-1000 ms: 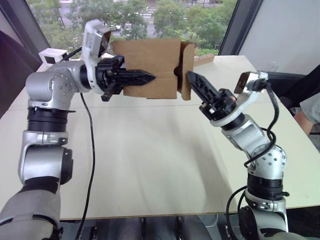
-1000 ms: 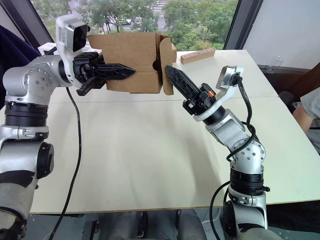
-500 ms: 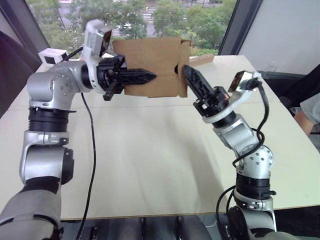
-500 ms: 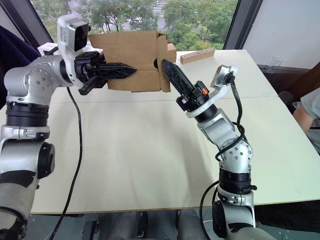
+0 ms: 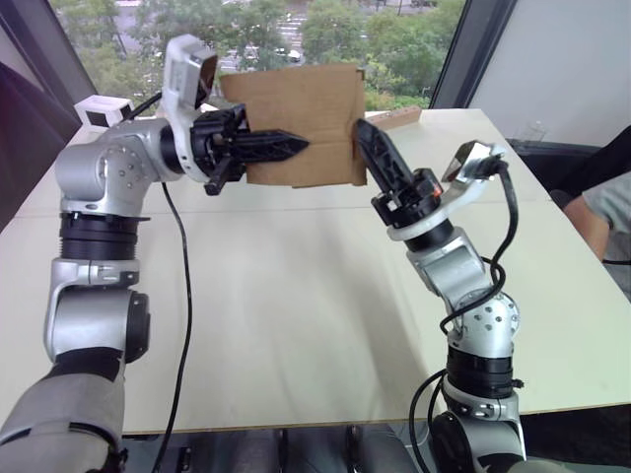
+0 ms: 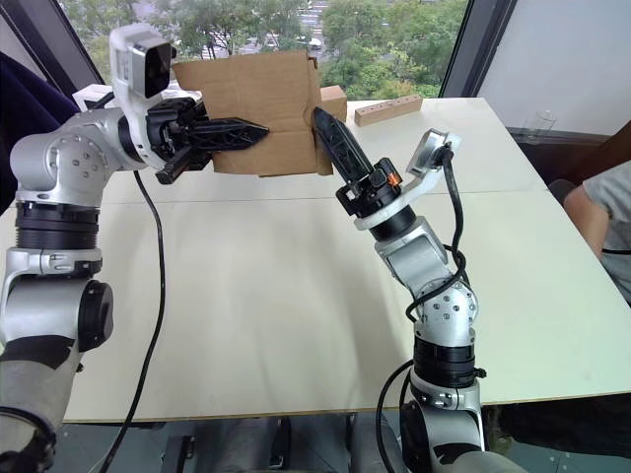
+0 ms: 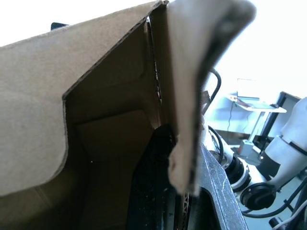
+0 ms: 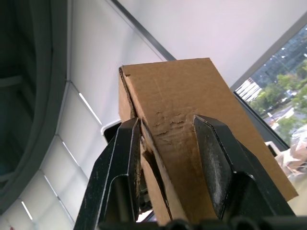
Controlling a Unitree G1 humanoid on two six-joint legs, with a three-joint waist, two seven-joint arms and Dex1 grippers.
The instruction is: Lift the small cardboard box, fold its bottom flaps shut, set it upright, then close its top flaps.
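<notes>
Above the far half of the tabletop [image 5: 296, 296], the small cardboard box [image 5: 301, 123] was held clear of the surface, lying on its side between the two arms. The left gripper [image 5: 286, 148] reached across the box's near face from its left end; the left wrist view showed one black finger inside the carton and a wall of cardboard pinched against it, so its jaws were closed on that wall. The right gripper [image 8: 165, 139] met the box's right end, where the bottom flaps [image 6: 317, 128] lay nearly flat against the opening. In the right wrist view its jaws stood partly open, one finger on each side of a flap edge [image 8: 144, 139], pressing rather than gripping as far as could be told. The cardboard there looked creased and slightly crushed.

The carton seemed light, since one pinched wall carried it, and stiff along its panels but weak at folds and edges. It would likely twist or dent under hard squeezing. A hold on a side wall near a corner, where two panels brace each other, seemed soundest; flaps were best pushed broadly with a finger's flat side, close to the hinge line, as they tend to spring back.

Beyond the box, a long narrow tan block [image 6: 389, 108] lay on the tabletop, and a person's arm [image 6: 592, 212] showed at the right edge.
</notes>
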